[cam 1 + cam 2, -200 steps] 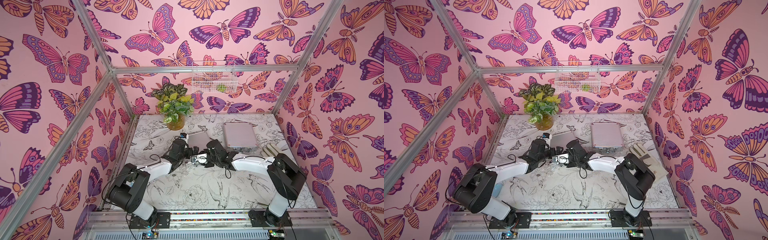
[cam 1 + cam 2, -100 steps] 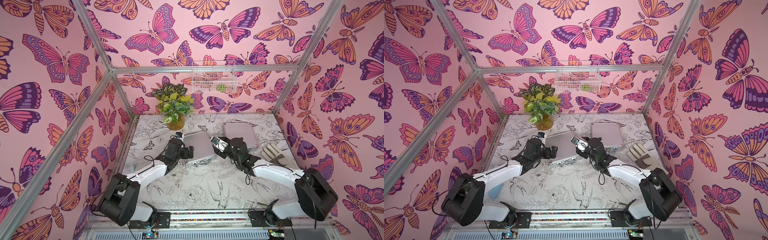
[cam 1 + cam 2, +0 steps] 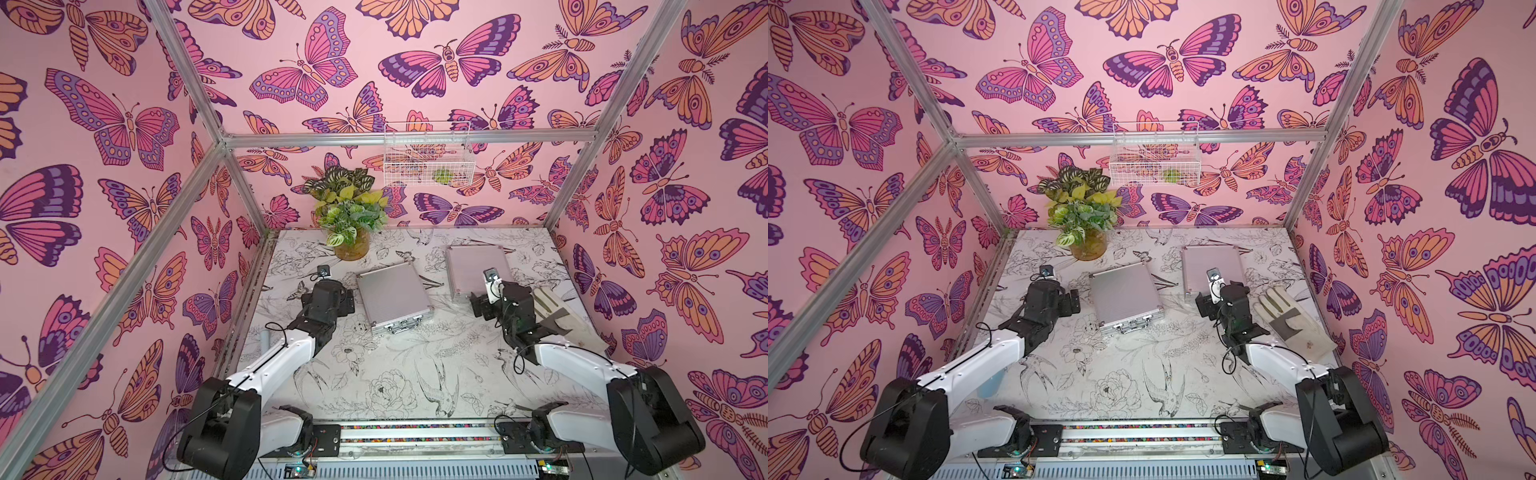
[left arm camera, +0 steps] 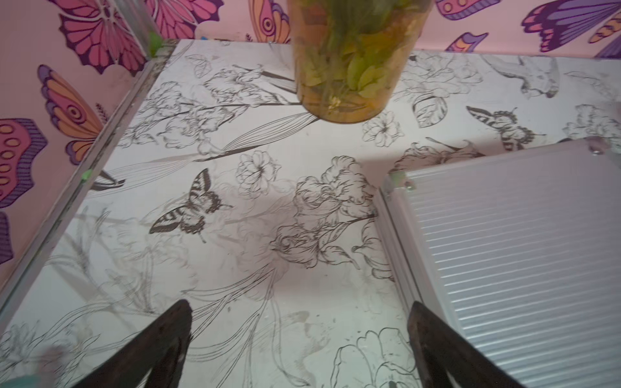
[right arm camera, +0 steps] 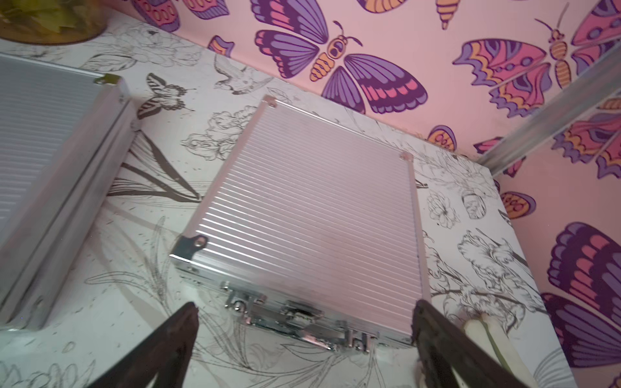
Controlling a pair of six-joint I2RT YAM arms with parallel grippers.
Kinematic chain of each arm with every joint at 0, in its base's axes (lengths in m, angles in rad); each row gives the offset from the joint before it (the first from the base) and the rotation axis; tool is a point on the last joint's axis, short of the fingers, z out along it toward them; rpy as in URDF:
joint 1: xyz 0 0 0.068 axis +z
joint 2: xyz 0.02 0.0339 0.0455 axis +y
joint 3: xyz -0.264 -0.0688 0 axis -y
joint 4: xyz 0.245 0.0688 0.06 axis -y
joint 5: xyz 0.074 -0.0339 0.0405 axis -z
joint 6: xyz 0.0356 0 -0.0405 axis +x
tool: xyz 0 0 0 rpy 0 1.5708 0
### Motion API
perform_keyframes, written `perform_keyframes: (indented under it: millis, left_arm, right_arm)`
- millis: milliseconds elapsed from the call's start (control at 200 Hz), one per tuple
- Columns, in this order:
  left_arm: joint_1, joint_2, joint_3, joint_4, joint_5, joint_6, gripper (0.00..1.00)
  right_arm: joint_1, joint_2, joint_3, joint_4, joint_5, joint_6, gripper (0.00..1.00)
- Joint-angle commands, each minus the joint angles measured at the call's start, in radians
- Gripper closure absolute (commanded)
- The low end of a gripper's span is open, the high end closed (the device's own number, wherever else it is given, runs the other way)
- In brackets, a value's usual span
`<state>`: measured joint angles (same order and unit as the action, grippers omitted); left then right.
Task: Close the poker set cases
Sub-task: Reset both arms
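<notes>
Two silver ribbed poker set cases lie flat with lids down in both top views. The middle case (image 3: pixel 392 297) (image 3: pixel 1125 297) is turned at an angle, its handle and latches facing the front. The other case (image 3: pixel 476 270) (image 3: pixel 1212 266) sits at the back right. My left gripper (image 3: pixel 350 301) (image 4: pixel 299 305) is open just left of the middle case (image 4: pixel 521 268), holding nothing. My right gripper (image 3: pixel 478 305) (image 5: pixel 305 305) is open and empty just in front of the right case (image 5: pixel 312 208), above its handle edge. The middle case's side (image 5: pixel 50 134) also shows in the right wrist view.
A potted plant in an amber vase (image 3: pixel 351 232) (image 4: pixel 353 67) stands behind the middle case. A white work glove (image 3: pixel 1287 320) (image 5: pixel 487 339) lies right of my right gripper. A wire basket (image 3: pixel 428 158) hangs on the back wall. The pink side walls close in the table.
Both arms have drawn apart from the middle of the table. The right gripper has opened and swung right, in front of the right case. The left gripper has backed off to the left.
</notes>
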<state>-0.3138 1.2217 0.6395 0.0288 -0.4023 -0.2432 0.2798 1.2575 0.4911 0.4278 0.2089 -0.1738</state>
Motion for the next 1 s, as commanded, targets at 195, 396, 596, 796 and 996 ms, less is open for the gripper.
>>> perform_keyframes:
  millis: [195,396,596,796,996]
  left_arm:
    - [0.049,-0.029,-0.031,0.028,-0.054,0.023,0.0]
    - [0.07,-0.056,-0.059,0.079,-0.079,0.053,0.0]
    - [0.118,-0.024,-0.165,0.352,-0.15,0.17,0.0]
    - [0.149,0.166,-0.243,0.721,-0.173,0.259,0.0]
    - [0.17,0.291,-0.243,0.845,-0.146,0.274,0.0]
  right_arm:
    - [-0.146,0.124,-0.077,0.266,0.011,0.128,0.01]
    - [-0.151,0.185,-0.148,0.448,0.092,0.164,0.01]
    - [-0.176,0.198,-0.119,0.406,0.064,0.183,0.01]
    - [-0.192,0.268,-0.148,0.521,0.061,0.2,0.01]
    - [-0.201,0.248,-0.117,0.435,0.038,0.207,0.01]
